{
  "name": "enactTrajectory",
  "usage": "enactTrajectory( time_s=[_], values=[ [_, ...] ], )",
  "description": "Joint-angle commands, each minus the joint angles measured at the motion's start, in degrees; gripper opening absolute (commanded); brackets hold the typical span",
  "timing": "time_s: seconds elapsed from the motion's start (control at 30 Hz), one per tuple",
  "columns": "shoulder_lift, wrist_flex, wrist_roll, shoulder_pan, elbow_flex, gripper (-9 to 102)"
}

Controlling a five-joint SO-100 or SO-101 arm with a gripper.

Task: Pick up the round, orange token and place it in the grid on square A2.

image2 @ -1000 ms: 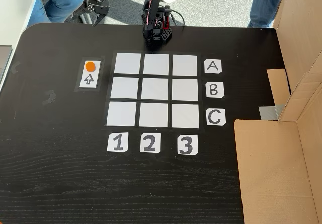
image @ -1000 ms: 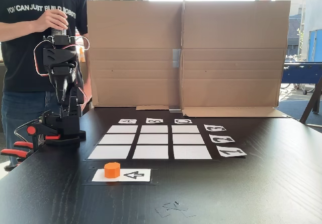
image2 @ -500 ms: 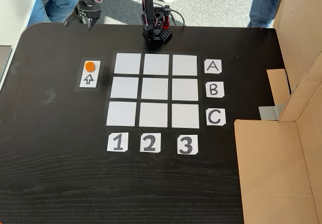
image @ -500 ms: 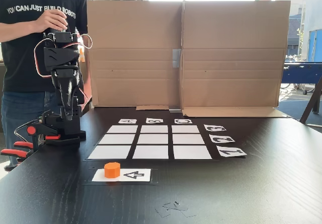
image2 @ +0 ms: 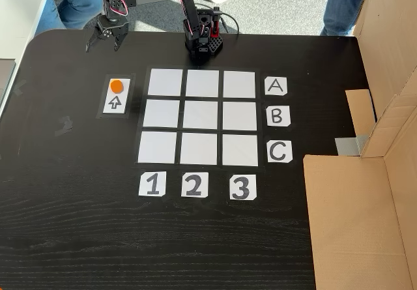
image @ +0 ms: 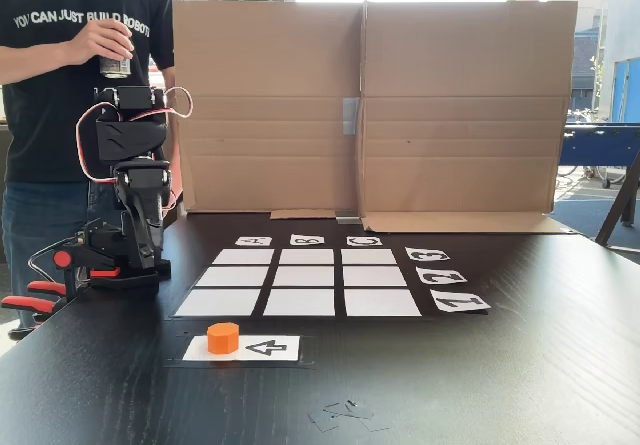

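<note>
The orange token (image: pixel 223 337) (image2: pixel 116 86) sits on the end of a white arrow card, beside the grid's column 1. The grid (image: pixel 300 277) (image2: pixel 201 117) is a 3x3 array of white cells with labels A B C and 1 2 3. Square A2 (image: pixel 231 276) (image2: pixel 202 83) is bare white paper. My gripper (image2: pixel 103 44) (image: pixel 143 250) hangs fingers-down over the table's edge next to the arm's base, beyond the token and apart from it. Its fingers are spread, so it is open with nothing between them.
The arm's base (image2: pixel 202 42) is clamped at the table edge, with red clamp handles (image: pixel 30 300) beside it. A folded cardboard wall (image: pixel 365 105) lines the side past column 3. A person stands behind the arm holding a can (image: pixel 115 65).
The arm has swung sideways toward the token's side and lowered. In the overhead-style view the gripper has come down to the table edge, with its fingers now spread.
</note>
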Motion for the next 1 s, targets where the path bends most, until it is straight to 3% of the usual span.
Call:
enactTrajectory(
  time_s=[0.0, 0.97],
  values=[
    [-0.4, 0.3, -1.1, -1.4, -2.3, 42],
    [-17.1, 0.3, -1.1, -9.9, -9.2, 42]
  ],
)
